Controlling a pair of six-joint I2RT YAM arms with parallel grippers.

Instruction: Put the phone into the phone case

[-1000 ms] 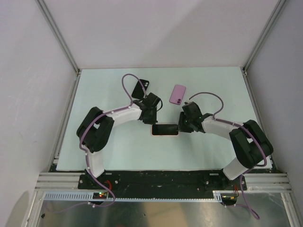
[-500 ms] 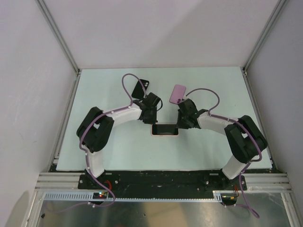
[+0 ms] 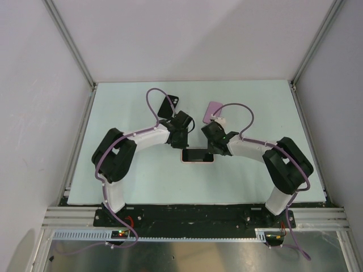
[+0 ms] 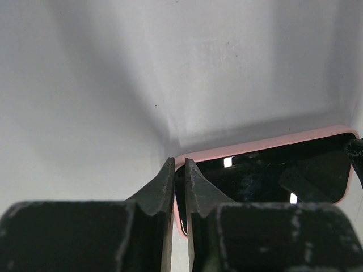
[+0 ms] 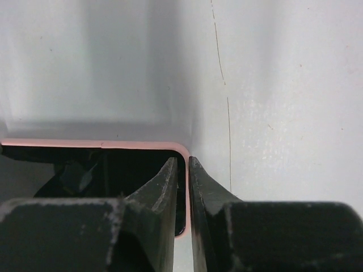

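Your right arm has swung in toward the middle over the last second. Its elbow now sits closer to the centre, and the right gripper (image 3: 212,147) has stayed at the phone's right end. It also covers more of the lilac slab behind it than before. The left arm and the phone itself haven't budged.

Closest to you on the pale green table mat (image 3: 142,181) is the glossy black-screened phone (image 3: 197,155), lying flat with its long side across the view and its screen up. It's sitting in the pink phone case (image 3: 197,161), and you can see the pink rim wrapping the corners in both wrist views ( (image 4: 255,148), (image 5: 85,143)). I can't tell whether it's pushed all the way home.

The left gripper (image 3: 182,141) is at the left short end. Its fingers are pinched together to a thin slit right over the rim (image 4: 178,162), not wrapped around anything. The right gripper is the same deal at the other end, pinched to a slit at the corner (image 5: 182,161).

Further back, the lilac rounded-rectangle slab (image 3: 212,109) lies tilted with its near end hidden by the right wrist. I can't tell if it's a phone or a case. The black rectangular case-like piece (image 3: 167,106) sits just behind the left wrist, partly under the purple cable (image 3: 152,96).
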